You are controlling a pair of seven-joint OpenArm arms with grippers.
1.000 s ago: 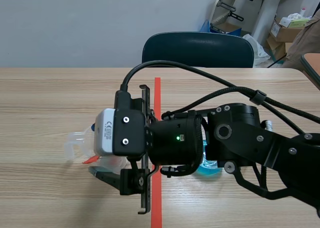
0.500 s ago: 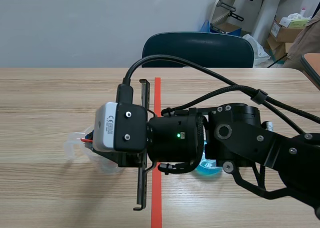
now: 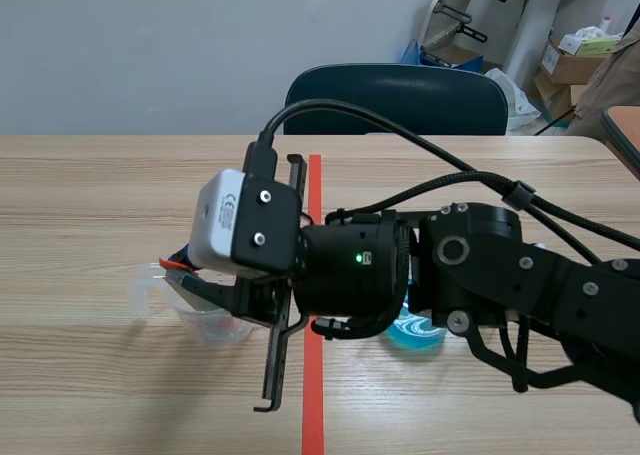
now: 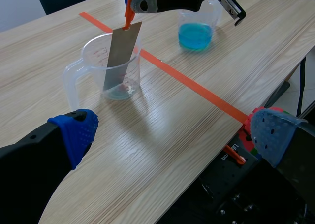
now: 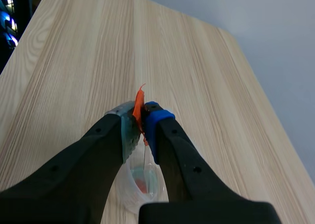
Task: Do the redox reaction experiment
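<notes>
Carefully ease the metal strip (image 4: 119, 54), hanging inside the clear measuring cup (image 4: 87, 61), straight up in 1 steady motion, with the right gripper (image 5: 139, 116) clamped tight on the orange tab (image 5: 139, 98) at the strip's top. Avoid scraping the cup's wall or nudging it (light plastic, probably easy to shove). Aim for the space above the cup's rim. Leave the left gripper (image 4: 173, 135) spread wide and holding nothing, above the table (image 4: 162, 115) edge. Mind the beaker of blue liquid (image 4: 196, 32) across the red tape line (image 4: 197, 88).

We see bright, even light on the worktop (image 4: 162, 135). Soft shadows lie beside the clear cup (image 4: 91, 66) and under the right arm (image 3: 480, 275); every view looks sharp.
</notes>
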